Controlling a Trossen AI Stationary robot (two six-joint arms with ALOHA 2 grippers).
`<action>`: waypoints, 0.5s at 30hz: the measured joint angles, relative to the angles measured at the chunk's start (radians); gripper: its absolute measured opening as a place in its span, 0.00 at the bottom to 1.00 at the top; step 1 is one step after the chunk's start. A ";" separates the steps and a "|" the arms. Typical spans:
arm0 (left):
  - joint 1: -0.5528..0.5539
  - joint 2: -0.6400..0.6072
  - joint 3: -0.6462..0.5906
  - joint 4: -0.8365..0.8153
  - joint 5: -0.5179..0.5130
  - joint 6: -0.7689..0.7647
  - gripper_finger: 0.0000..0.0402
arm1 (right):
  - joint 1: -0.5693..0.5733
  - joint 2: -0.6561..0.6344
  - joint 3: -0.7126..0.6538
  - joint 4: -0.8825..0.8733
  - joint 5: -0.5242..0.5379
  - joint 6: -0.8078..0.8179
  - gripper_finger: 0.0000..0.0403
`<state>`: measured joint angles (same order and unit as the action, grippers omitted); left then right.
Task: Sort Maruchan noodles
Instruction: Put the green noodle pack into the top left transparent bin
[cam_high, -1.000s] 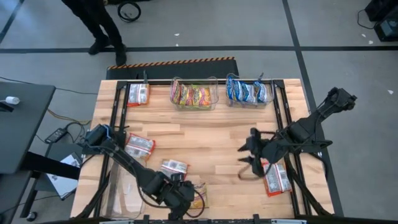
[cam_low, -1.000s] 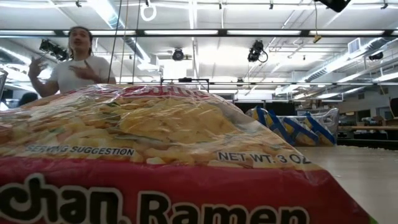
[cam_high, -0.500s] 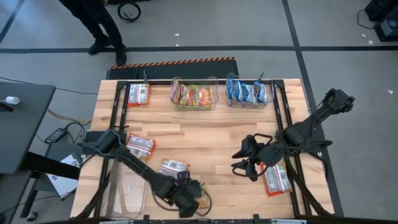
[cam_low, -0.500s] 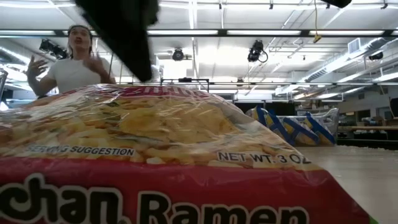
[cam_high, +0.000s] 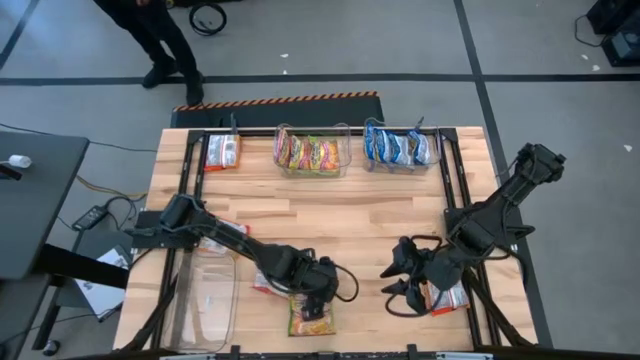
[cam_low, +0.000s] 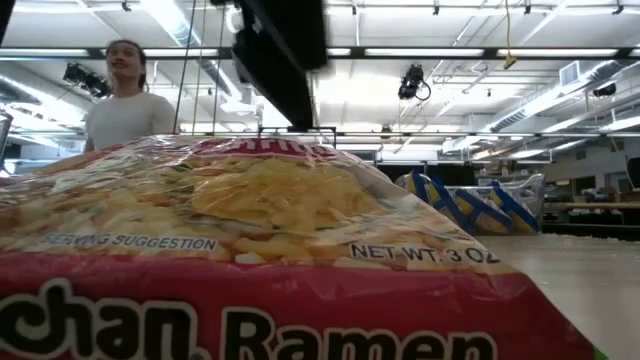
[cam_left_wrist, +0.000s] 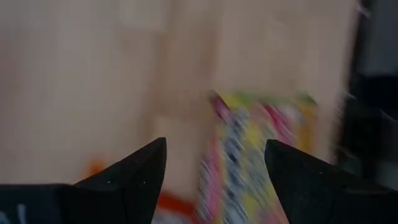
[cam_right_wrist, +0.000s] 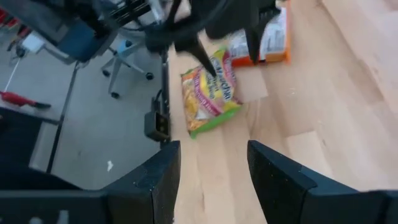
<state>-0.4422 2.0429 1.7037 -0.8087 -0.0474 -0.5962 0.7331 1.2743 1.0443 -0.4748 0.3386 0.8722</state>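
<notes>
Tubs lined up along the far edge, loose packets still out on the table.

Far left, one red-orange packet (cam_high: 222, 152) lying flat on the wood; next, a clear tub (cam_high: 345, 146) stuffed with yellow-green packets (cam_high: 309, 152); then another tub (cam_high: 431, 140) packed with blue-and-white packets (cam_high: 398, 147). Big empty clear tub (cam_high: 206, 300) at the near left. Since a second ago: left gripper (cam_high: 318, 291) swung right from the near edge, fingers spread wide, empty, hovering just over a yellow-green packet (cam_high: 312, 314) lying flat. Right gripper (cam_high: 399, 276) slid nearer, fingers parted, empty, beside a red-orange packet (cam_high: 452, 296) on the right rail.
</notes>
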 joint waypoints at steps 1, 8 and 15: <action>0.004 -0.003 0.000 -0.011 0.048 0.000 0.68 | 0.009 0.000 0.000 -0.001 0.001 0.000 0.47; 0.042 0.003 -0.134 0.026 0.229 0.030 0.68 | 0.052 0.000 0.000 -0.012 0.012 0.042 0.47; 0.063 0.005 -0.190 0.193 0.260 0.010 0.68 | 0.090 0.000 0.000 -0.031 0.052 0.065 0.47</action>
<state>-0.3790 2.0476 1.5136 -0.6155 0.2129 -0.5860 0.8229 1.2743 1.0443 -0.5059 0.3908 0.9375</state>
